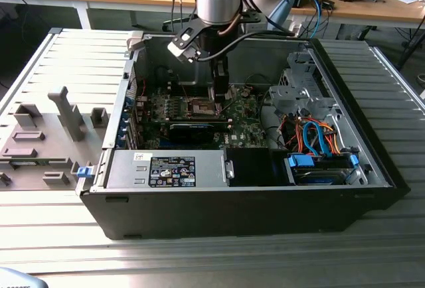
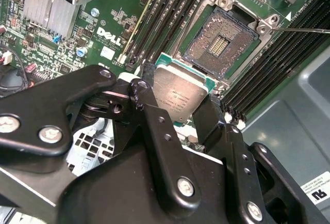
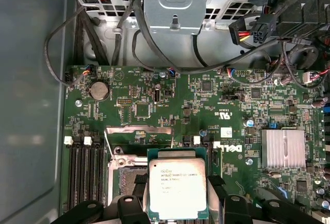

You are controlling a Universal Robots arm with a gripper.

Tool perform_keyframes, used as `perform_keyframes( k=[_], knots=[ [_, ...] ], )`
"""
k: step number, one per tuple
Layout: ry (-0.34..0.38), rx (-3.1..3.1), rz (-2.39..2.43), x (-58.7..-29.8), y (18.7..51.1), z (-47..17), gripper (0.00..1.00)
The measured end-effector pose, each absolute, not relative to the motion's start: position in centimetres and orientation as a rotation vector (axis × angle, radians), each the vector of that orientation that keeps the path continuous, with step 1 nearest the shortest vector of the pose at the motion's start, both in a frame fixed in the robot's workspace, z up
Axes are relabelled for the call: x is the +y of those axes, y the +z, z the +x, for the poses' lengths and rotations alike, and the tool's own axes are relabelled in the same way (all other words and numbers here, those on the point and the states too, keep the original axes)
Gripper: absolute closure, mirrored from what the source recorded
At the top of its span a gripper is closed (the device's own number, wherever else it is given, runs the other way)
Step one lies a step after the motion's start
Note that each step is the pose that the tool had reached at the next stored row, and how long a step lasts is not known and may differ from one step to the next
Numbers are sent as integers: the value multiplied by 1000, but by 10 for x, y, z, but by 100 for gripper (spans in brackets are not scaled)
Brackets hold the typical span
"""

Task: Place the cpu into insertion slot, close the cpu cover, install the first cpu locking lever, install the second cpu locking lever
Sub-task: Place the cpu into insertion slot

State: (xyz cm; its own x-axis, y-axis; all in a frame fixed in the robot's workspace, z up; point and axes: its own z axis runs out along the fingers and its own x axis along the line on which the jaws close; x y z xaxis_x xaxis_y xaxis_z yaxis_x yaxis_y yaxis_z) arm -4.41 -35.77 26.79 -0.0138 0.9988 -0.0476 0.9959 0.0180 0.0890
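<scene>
Cpu point(image 3: 177, 189), printed face up, in gripper point(image 2: 178, 104)

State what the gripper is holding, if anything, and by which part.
The gripper holds the cpu by two opposite edges, one finger on each; the insertion slot is empty.

You'll find several lines of small dark print on the metal top of the cpu point(image 3: 178, 188). White logo lettering point(image 3: 229, 153) sits on the green motherboard point(image 3: 170, 105) beside the finned heatsink point(image 3: 282, 149), with a small white sticker point(image 3: 225, 131) near it. In the exterior view, a black label point(image 1: 172, 170) with white print and marks covers part of the power supply housing point(image 1: 125, 172).
</scene>
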Motion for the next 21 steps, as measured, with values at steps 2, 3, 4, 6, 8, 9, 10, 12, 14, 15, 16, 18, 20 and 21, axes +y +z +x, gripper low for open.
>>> perform_keyframes(
  k=[2, 3, 4, 6, 8, 9, 10, 12, 14, 15, 16, 18, 20, 21],
  knots=[
    [46, 2170, 2136, -358, 266, -44, 45],
    [46, 2170, 2136, -358, 265, -44, 45],
    [46, 2170, 2136, -358, 262, -45, 45],
    [45, 2170, 2135, -358, 259, -45, 45],
    [45, 2170, 2135, -358, 259, -45, 45],
    [45, 2170, 2135, -358, 259, -45, 45],
    [45, 2170, 2135, -358, 258, -45, 45],
    [45, 2170, 2135, -358, 258, -45, 45],
    [45, 2170, 2135, -358, 258, -45, 45],
    [45, 2170, 2135, -358, 258, -46, 45],
    [45, 2170, 2135, -358, 257, -46, 45],
    [44, 2169, 2135, -358, 253, -46, 45],
    [44, 2169, 2135, -358, 253, -46, 45],
    [44, 2169, 2135, -358, 253, -46, 45]
  ],
)
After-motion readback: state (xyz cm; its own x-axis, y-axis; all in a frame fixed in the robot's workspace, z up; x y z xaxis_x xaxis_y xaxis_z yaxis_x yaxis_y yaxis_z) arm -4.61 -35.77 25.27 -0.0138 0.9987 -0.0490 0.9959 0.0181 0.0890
